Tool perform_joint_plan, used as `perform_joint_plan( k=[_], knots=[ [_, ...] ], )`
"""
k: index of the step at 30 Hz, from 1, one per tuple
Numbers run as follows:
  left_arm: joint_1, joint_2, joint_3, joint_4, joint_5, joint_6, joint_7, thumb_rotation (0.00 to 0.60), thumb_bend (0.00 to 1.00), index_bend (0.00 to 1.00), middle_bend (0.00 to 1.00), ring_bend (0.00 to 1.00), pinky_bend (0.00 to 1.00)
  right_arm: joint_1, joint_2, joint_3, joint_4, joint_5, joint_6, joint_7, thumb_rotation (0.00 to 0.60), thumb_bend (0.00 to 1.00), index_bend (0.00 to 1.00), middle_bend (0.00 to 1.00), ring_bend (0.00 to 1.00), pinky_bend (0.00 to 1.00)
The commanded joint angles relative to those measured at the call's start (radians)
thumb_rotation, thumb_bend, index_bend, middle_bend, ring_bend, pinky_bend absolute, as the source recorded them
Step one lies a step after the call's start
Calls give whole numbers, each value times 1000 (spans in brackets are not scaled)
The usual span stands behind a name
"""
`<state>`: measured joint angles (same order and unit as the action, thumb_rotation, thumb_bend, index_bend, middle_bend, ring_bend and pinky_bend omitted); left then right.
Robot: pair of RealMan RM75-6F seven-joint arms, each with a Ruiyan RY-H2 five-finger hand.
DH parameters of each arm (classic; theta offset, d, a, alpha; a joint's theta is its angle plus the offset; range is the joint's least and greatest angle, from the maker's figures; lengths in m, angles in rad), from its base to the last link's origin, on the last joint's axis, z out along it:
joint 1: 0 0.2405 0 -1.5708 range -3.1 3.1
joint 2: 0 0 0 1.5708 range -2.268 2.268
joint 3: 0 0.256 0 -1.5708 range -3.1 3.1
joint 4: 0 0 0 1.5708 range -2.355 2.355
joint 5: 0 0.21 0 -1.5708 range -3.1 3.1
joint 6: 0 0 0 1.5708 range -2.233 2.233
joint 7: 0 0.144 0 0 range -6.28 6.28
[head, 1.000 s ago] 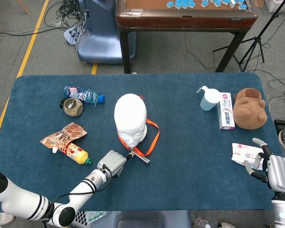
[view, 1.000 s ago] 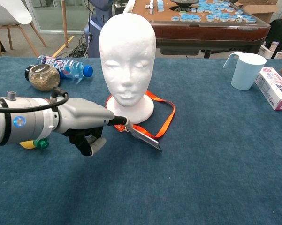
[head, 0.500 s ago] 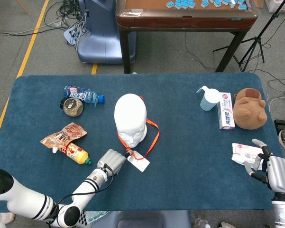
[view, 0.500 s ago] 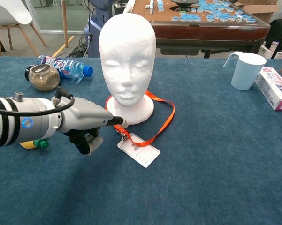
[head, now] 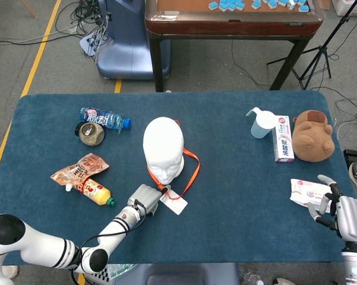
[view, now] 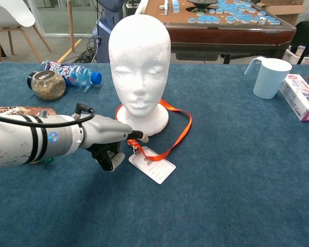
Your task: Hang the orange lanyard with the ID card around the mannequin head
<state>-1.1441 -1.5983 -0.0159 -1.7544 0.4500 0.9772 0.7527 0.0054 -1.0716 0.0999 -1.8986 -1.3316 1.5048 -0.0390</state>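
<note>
Orange lanyard [view: 176, 128] already loops round the base of the mannequin head [view: 139, 67], lying flat on the cloth in front of it, so the hanging looks essentially done. The ID card [view: 151, 165] rests face up on the blue table [view: 236, 195] just in front of the head's base, its clip pointing back toward the neck.

The left hand [view: 112, 142] sits low beside the card, one fingertip at the strap where it meets the clip; whether it pinches the strap or merely touches it, I cannot tell. Its low, level pose suggests it is laying the card down rather than lifting it.

The right hand [head: 340, 209] waits at the table's edge, far to the right of the head, fingers apart and holding nothing, presumably kept out of the way.

Left of the head lie a water bottle [view: 72, 73] with a blue cap and a jar [view: 47, 84]; the bottle's label is too blurred to read. Right of the head stand a pale jug [view: 270, 76] and a red-and-white box [view: 301, 96], its print also illegible.
</note>
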Motion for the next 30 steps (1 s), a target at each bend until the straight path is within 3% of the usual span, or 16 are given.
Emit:
perform_joint_plan(
  k=[1,17,30],
  knots=[
    [-11,-19,1,26,-22,1,21,600,641,48,892,907,980,-2,1,0,2,0,1,4,600,331,218,717,727,864],
    [-29,-44,4,65,-90,-21,53,600,640,48,894,908,980,-10,0,0,12,6,-1,18,600,331,218,717,727,864],
    [-50,-10,33,-44,-63,-61,65,600,640,48,894,908,980,-14,-2,1,9,4,3,16,600,330,218,718,727,864]
  ],
)
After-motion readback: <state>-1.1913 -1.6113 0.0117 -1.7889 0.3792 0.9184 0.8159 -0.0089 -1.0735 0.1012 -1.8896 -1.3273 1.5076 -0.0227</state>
